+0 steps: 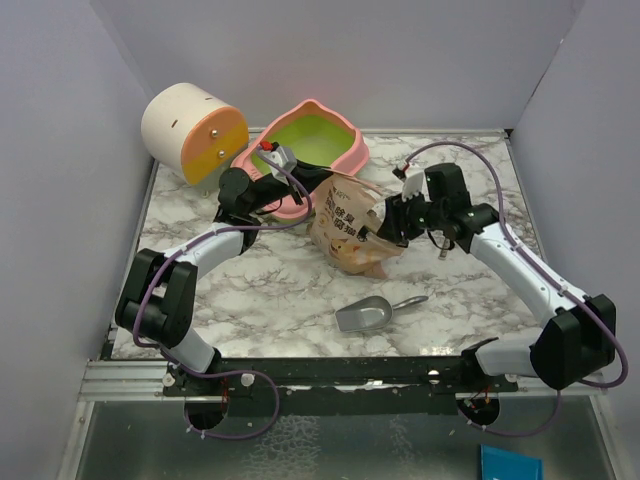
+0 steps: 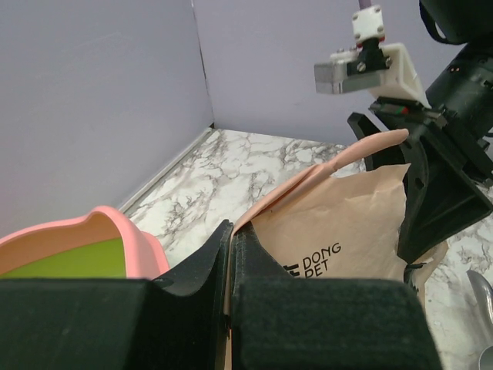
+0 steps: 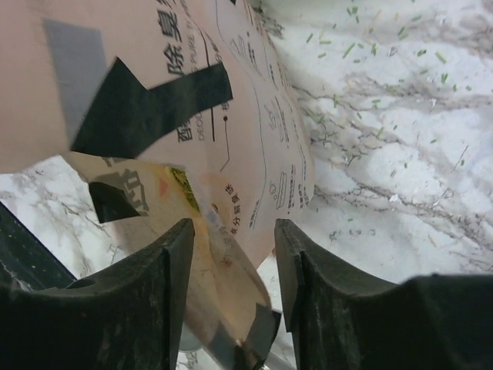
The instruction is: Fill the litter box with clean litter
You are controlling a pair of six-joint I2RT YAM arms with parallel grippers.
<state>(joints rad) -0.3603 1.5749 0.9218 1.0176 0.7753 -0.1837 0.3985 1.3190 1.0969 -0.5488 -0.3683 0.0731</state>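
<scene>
With the left gripper (image 2: 231, 266) pinched shut on the bag (image 1: 350, 225) and the right gripper (image 3: 231, 235) open astride its right-hand edge, close right firmly, then tip toward the box (image 1: 352, 152) at the back edge of the table (image 1: 280, 290).

The whole bench (image 1: 260, 290) is viewed from high above and behind the arm bases, looking forward and down. From the left claw (image 2: 232, 247) a low, close view across the bench is given. From the right claw (image 3: 233, 231) the bench is seen from very near. The bag (image 1: 345, 225) is shared by all three views.
</scene>
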